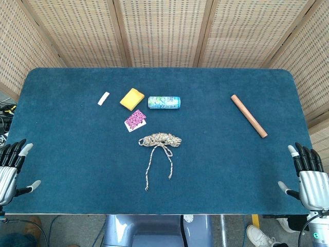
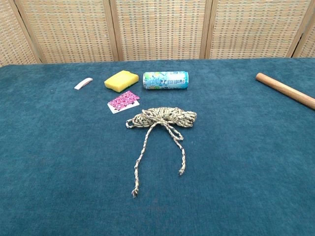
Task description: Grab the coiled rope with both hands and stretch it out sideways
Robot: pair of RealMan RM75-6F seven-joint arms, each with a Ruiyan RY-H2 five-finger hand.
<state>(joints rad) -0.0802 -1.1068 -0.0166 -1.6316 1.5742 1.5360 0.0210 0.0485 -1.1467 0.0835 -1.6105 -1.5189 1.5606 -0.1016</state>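
Left side: open cloth between my left hand [image 1: 11,170] and the rope [image 1: 160,140].
Right side: open cloth between my right hand [image 1: 307,177] and the coil; the stick [image 1: 249,116] lies well off, up toward the far right.
Behind rope: card [image 1: 135,120] just beside the coil's far left; sponge [image 1: 132,99], can [image 1: 164,102] and white bar [image 1: 104,98] further back.
Near side: two loose tails trail toward me.

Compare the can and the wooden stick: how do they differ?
The can is short, thick and printed blue-green; the wooden stick is long, thin and plain brown. The can lies crosswise near the yellow sponge, behind the coiled rope; the wooden stick lies diagonally, alone on the right. Both are cylinders lying flat on the blue table, untouched.
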